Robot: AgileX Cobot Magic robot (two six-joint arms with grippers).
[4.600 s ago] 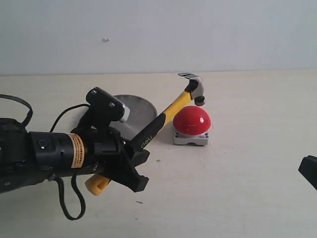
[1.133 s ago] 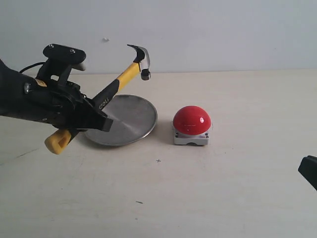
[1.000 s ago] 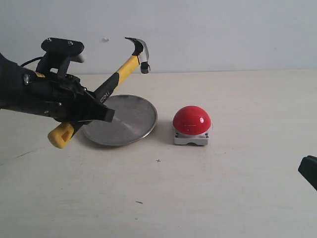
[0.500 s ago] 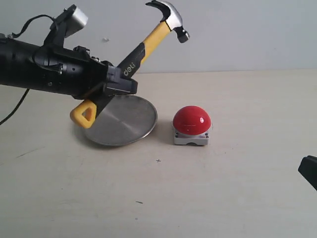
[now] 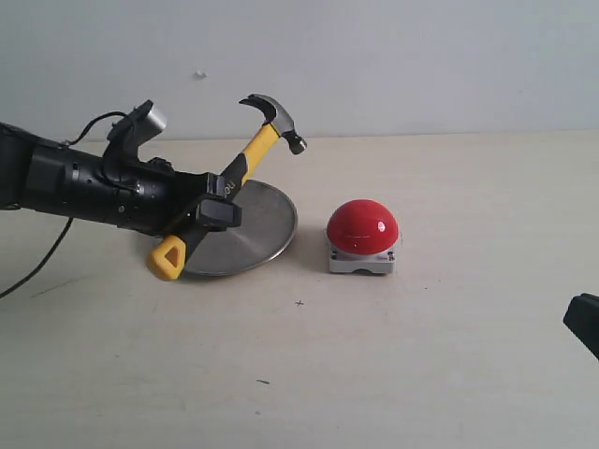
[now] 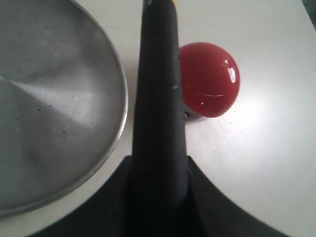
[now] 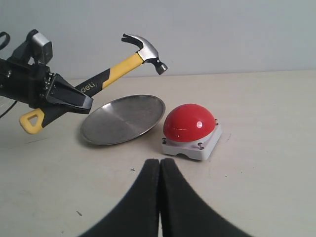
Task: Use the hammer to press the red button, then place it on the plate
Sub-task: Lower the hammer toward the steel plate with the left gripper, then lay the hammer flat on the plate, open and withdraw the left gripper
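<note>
My left gripper (image 5: 217, 204) is shut on the black part of the hammer (image 5: 260, 148) handle. The hammer is tilted, with its steel head up and to the right above the plate (image 5: 262, 224) and its yellow looped end low by the plate's front left rim. In the left wrist view the handle (image 6: 158, 98) runs between the jaws, with the plate (image 6: 49, 98) on one side and the red button (image 6: 212, 79) beyond. The red button (image 5: 362, 227) sits on its grey base just right of the plate. My right gripper (image 7: 159, 162) is shut and empty, well above the table.
Beige tabletop with a pale wall behind. A dark piece of the right arm (image 5: 585, 323) shows at the right edge. The left arm's cable (image 5: 37, 267) trails over the table at the left.
The left arm has swung up and then come back down. The hammer head is now lower and further left, above the plate's far side. The right gripper has not moved.
</note>
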